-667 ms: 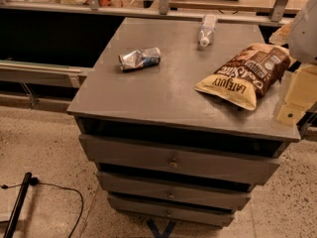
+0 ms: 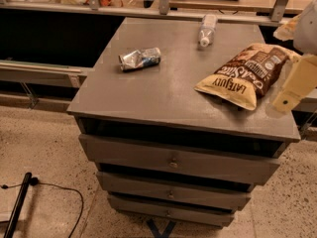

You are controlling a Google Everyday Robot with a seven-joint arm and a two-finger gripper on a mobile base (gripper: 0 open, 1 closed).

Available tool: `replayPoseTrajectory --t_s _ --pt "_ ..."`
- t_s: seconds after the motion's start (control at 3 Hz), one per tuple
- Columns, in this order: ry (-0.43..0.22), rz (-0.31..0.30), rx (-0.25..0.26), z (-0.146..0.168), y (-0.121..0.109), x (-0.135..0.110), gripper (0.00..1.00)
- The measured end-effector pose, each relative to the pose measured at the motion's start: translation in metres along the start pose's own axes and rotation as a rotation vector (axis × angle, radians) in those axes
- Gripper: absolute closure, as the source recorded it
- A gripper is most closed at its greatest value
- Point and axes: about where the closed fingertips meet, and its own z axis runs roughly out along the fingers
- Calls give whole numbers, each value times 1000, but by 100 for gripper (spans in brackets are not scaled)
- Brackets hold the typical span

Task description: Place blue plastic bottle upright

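Observation:
The blue plastic bottle (image 2: 206, 29) lies on its side near the far edge of the grey cabinet top (image 2: 148, 88), its white cap pointing toward me. My gripper (image 2: 296, 81) is at the right edge of the view, over the right side of the cabinet top beside the chip bag. It is well to the right of the bottle and nearer to me, and holds nothing that I can see.
A crushed silver-blue can (image 2: 140, 59) lies on the left part of the top. A brown and yellow chip bag (image 2: 245, 75) lies on the right. The cabinet has drawers (image 2: 173, 162) below. A railing and shelf run behind it. A black cable (image 2: 44, 188) lies on the floor at left.
The view has not shifted, but the gripper sits a little lower and further left at the right edge. The objects on the cabinet have not moved.

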Motion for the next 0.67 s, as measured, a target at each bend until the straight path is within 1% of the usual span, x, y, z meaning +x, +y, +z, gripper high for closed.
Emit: replayPoseTrajectory --t_s 0.33,0.67 --pt "-196 135 17 11 -51 3 0" --pt "-387 250 10 29 -105 8 0"
